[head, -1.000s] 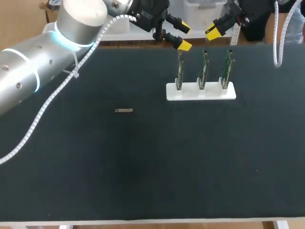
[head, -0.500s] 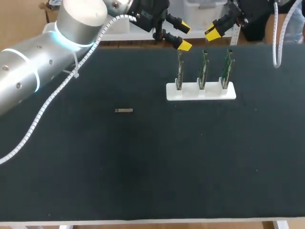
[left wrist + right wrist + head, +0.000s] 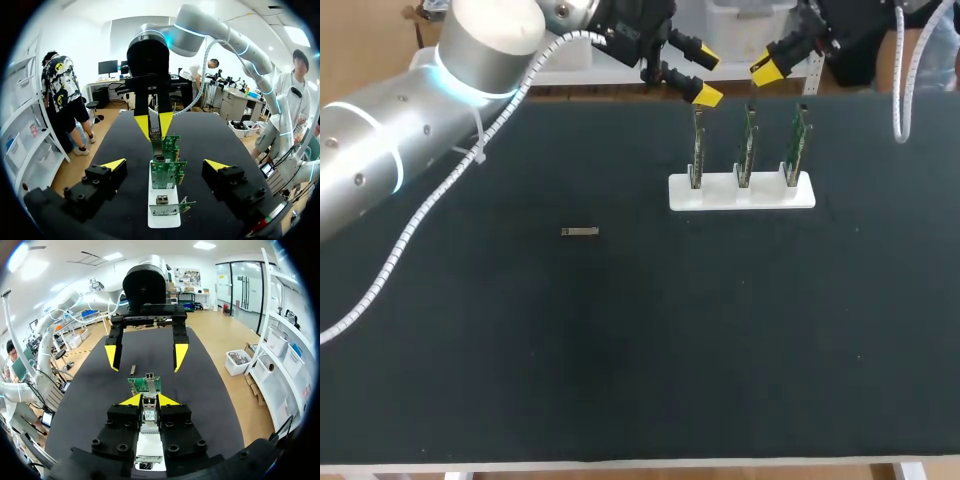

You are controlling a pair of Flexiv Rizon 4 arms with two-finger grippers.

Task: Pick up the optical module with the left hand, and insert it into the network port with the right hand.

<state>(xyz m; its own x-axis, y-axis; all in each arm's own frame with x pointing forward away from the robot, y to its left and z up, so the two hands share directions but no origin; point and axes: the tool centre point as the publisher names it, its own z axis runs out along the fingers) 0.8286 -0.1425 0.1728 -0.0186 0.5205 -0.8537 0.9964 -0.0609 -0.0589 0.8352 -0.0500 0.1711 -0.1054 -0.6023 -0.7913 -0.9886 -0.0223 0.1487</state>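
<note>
One module is already picked up: another lies untouched, left of the tabletop's (image 3: 620, 380) middle. The left end effector (image 3: 707, 78) hangs wide and empty at the far edge. The right end effector (image 3: 150, 400) is closed on an optical module. Next, likely, the right must insert its module into a board's network port.

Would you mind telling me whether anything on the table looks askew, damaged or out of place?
Nothing stands out. The three circuit boards stand upright in the white holder, and an optical module lies flat on the table, well apart from it.
</note>
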